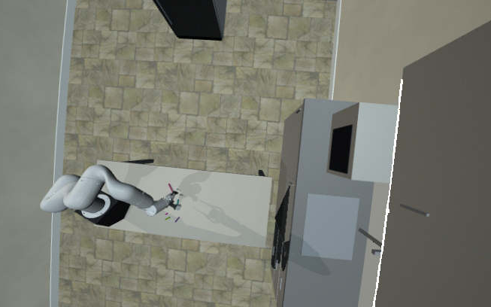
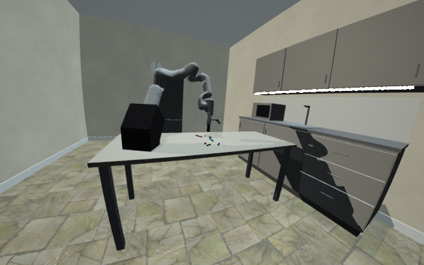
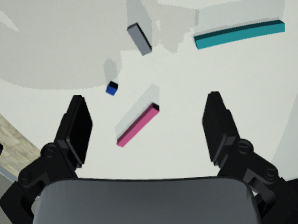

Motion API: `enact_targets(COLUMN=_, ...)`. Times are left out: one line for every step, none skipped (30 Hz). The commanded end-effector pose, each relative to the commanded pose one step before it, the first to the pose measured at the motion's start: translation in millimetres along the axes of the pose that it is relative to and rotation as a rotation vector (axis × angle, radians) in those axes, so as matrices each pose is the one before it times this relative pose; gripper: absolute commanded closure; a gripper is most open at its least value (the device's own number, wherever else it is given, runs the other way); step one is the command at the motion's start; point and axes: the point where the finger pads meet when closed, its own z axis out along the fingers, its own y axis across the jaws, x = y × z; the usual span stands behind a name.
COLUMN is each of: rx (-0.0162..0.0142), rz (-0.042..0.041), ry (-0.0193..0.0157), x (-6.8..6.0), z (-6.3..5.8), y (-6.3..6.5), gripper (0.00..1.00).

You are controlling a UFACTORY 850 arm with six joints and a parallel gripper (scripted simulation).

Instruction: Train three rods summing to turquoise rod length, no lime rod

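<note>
My gripper is open and empty, above the table. In the wrist view a pink rod lies slanted between and below the fingers. A small blue rod and a grey rod lie beyond it. The turquoise rod lies at the upper right of the wrist view. A magenta rod, a lime rod and a purple rod lie apart, outside the wrist view.
The rods lie scattered on the pale table. The arm's black base stands at one end of the table. A kitchen counter stands beyond the other end. Arm shadows cross the table.
</note>
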Motion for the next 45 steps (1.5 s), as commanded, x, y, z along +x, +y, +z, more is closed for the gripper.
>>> enact_targets(rx=-0.00955, rz=0.16585, ry=-0.01631, x=-8.53, z=-1.61, y=-11.28, gripper=0.00)
enact_targets(rx=0.00004, rz=0.03183, ry=-0.00007, x=-2.19, z=-0.19, y=-1.76, gripper=0.00)
enact_targets(rx=0.00004, rz=0.03510, ry=-0.00009, x=-2.49, z=-0.22, y=-1.85, gripper=0.00)
enact_targets(rx=0.00003, rz=0.03466, ry=-0.00009, x=-2.53, z=-0.22, y=-1.71, gripper=0.00)
enact_targets(rx=0.00003, rz=0.03414, ry=-0.00009, x=-2.55, z=-0.22, y=-1.58, gripper=0.00)
enact_targets(rx=0.00003, rz=0.03412, ry=-0.00010, x=-2.61, z=-0.22, y=-1.47, gripper=0.00)
enact_targets(rx=0.00002, rz=0.03418, ry=-0.00010, x=-2.67, z=-0.23, y=-1.37, gripper=0.00)
enact_targets(rx=0.00002, rz=0.03419, ry=-0.00011, x=-2.72, z=-0.23, y=-1.25, gripper=0.00)
enact_targets(rx=0.00001, rz=0.03418, ry=-0.00011, x=-2.76, z=-0.24, y=-1.14, gripper=0.00)
enact_targets(rx=0.00001, rz=0.03324, ry=-0.00011, x=-2.73, z=-0.24, y=-1.00, gripper=0.00)
enact_targets(rx=0.00000, rz=0.02889, ry=-0.00010, x=-2.40, z=-0.21, y=-0.77, gripper=0.00)
enact_targets(rx=0.00000, rz=0.02463, ry=-0.00009, x=-2.06, z=-0.18, y=-0.58, gripper=0.00)
enact_targets(rx=0.00000, rz=0.00000, ry=0.00000, x=0.00, z=0.00, y=0.00, gripper=0.00)
enact_targets(rx=0.00000, rz=0.00000, ry=0.00000, x=0.00, z=0.00, y=0.00, gripper=0.00)
enact_targets(rx=0.00000, rz=0.02051, ry=-0.00007, x=-1.73, z=-0.15, y=-0.44, gripper=0.00)
enact_targets(rx=0.00000, rz=0.01659, ry=-0.00006, x=-1.41, z=-0.12, y=-0.32, gripper=0.00)
enact_targets(rx=0.00000, rz=0.01293, ry=-0.00005, x=-1.10, z=-0.10, y=-0.23, gripper=0.00)
enact_targets(rx=0.00000, rz=0.00960, ry=-0.00004, x=-0.82, z=-0.07, y=-0.16, gripper=0.00)
enact_targets(rx=0.00000, rz=0.00665, ry=-0.00002, x=-0.57, z=-0.05, y=-0.10, gripper=0.00)
enact_targets(rx=0.00000, rz=0.00416, ry=-0.00002, x=-0.36, z=-0.03, y=-0.06, gripper=0.00)
enact_targets(rx=0.00000, rz=0.00219, ry=-0.00001, x=-0.19, z=-0.02, y=-0.03, gripper=0.00)
enact_targets(rx=0.00000, rz=0.00082, ry=0.00000, x=-0.07, z=-0.01, y=-0.01, gripper=0.00)
enact_targets(rx=0.00000, rz=0.00012, ry=0.00000, x=-0.01, z=0.00, y=0.00, gripper=0.00)
enact_targets(rx=0.00000, rz=0.00000, ry=0.00000, x=0.00, z=0.00, y=0.00, gripper=0.76)
enact_targets(rx=0.00000, rz=0.00000, ry=0.00000, x=0.00, z=0.00, y=0.00, gripper=0.76)
enact_targets(rx=0.00000, rz=0.00000, ry=0.00000, x=0.00, z=0.00, y=0.00, gripper=0.76)
enact_targets(rx=0.00000, rz=0.00000, ry=0.00000, x=0.00, z=0.00, y=0.00, gripper=0.76)
enact_targets(rx=0.00000, rz=0.00000, ry=0.00000, x=0.00, z=0.00, y=0.00, gripper=0.76)
enact_targets(rx=0.00000, rz=0.00000, ry=0.00000, x=0.00, z=0.00, y=0.00, gripper=0.76)
enact_targets(rx=0.00000, rz=0.00000, ry=0.00000, x=0.00, z=0.00, y=0.00, gripper=0.76)
enact_targets(rx=0.00000, rz=0.00000, ry=0.00000, x=0.00, z=0.00, y=0.00, gripper=0.76)
enact_targets(rx=0.00000, rz=0.00000, ry=0.00000, x=0.00, z=0.00, y=0.00, gripper=0.76)
enact_targets(rx=0.00000, rz=0.00000, ry=0.00000, x=0.00, z=0.00, y=0.00, gripper=0.76)
enact_targets(rx=0.00000, rz=0.00000, ry=0.00000, x=0.00, z=0.00, y=0.00, gripper=0.76)
enact_targets(rx=0.00000, rz=0.00000, ry=0.00000, x=0.00, z=0.00, y=0.00, gripper=0.76)
enact_targets(rx=0.00000, rz=0.00000, ry=0.00000, x=0.00, z=0.00, y=0.00, gripper=0.76)
enact_targets(rx=0.00000, rz=0.00000, ry=0.00000, x=0.00, z=0.00, y=0.00, gripper=0.76)
enact_targets(rx=0.00000, rz=0.00000, ry=0.00000, x=0.00, z=0.00, y=0.00, gripper=0.76)
enact_targets(rx=0.00000, rz=0.00000, ry=0.00000, x=0.00, z=0.00, y=0.00, gripper=0.76)
enact_targets(rx=0.00000, rz=0.00000, ry=0.00000, x=0.00, z=0.00, y=0.00, gripper=0.76)
enact_targets(rx=0.00000, rz=0.00000, ry=0.00000, x=0.00, z=0.00, y=0.00, gripper=0.76)
enact_targets(rx=0.00000, rz=0.00000, ry=0.00000, x=0.00, z=0.00, y=0.00, gripper=0.76)
enact_targets(rx=0.00000, rz=0.00000, ry=0.00000, x=0.00, z=0.00, y=0.00, gripper=0.76)
enact_targets(rx=0.00000, rz=0.00000, ry=0.00000, x=0.00, z=0.00, y=0.00, gripper=0.76)
enact_targets(rx=0.00000, rz=0.00000, ry=0.00000, x=0.00, z=0.00, y=0.00, gripper=0.76)
